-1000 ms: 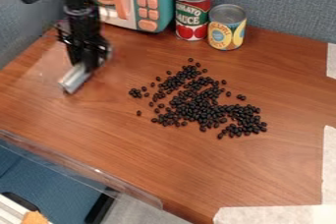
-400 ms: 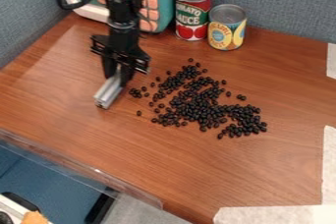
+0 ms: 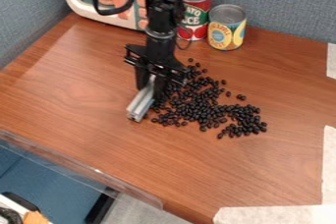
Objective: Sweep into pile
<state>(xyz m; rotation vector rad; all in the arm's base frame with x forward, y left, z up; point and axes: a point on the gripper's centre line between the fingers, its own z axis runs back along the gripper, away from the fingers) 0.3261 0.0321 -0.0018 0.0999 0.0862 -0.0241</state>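
My pincer (image 3: 151, 83) grips the metal bar (image 3: 140, 105) at the left edge of the black beans (image 3: 205, 108) on the counter (image 3: 230, 174). I judge this the gathering stroke; next I should push right, keeping the bar low.

black gripper (image 3: 150, 86) found over the wooden table (image 3: 236, 179), left of centre, clamped on a silver metal bar (image 3: 140, 105), which slants down toward the lower left. black beans (image 3: 200, 107) noted in a loose, uneven spread at the bar's right side, a few lying apart from the main mass. behind: toy microwave (image 3: 85, 8), partly hidden by the arm; red-labelled can (image 3: 199, 15) and shorter yellow-labelled can (image 3: 227, 30), both upright. pale tape (image 3: 275, 214) along the near right corner.
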